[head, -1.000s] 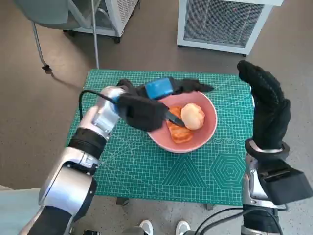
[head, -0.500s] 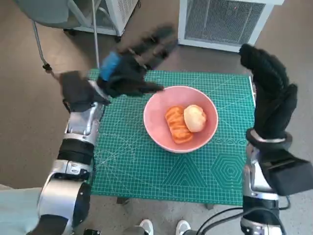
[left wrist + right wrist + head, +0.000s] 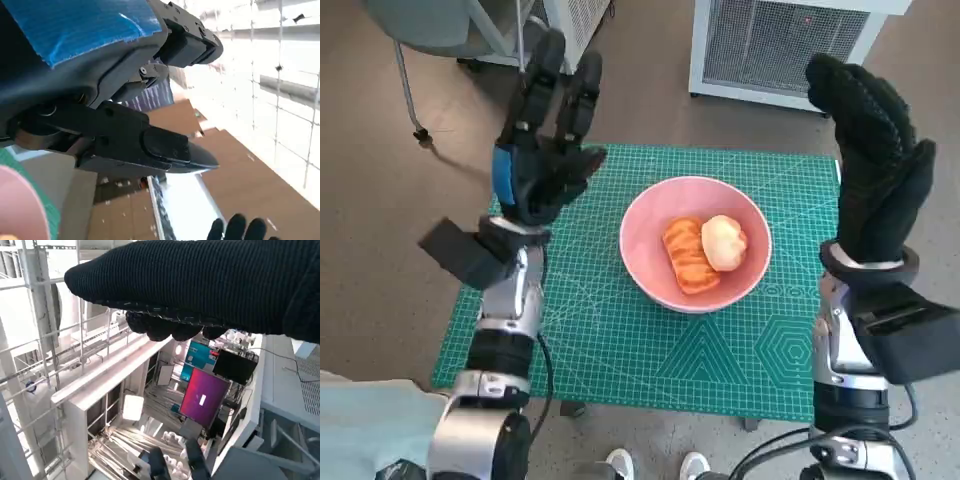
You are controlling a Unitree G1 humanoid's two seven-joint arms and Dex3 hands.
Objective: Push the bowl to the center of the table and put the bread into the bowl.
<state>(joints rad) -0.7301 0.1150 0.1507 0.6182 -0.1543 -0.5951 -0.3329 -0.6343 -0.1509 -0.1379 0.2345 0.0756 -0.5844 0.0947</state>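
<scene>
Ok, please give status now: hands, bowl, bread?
Left hand and right hand raised, open. Two bread pieces in pink bowl, mid-table. Nothing obstructing.

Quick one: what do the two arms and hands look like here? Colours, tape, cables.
The left hand is black hard plastic with blue tape across its back; its forearm is pale silver with black bands, a black box at the wrist and a black cable running down it. The right hand wears a black knitted glove; its forearm is pale too, with a black box and black cables lower down.
</scene>
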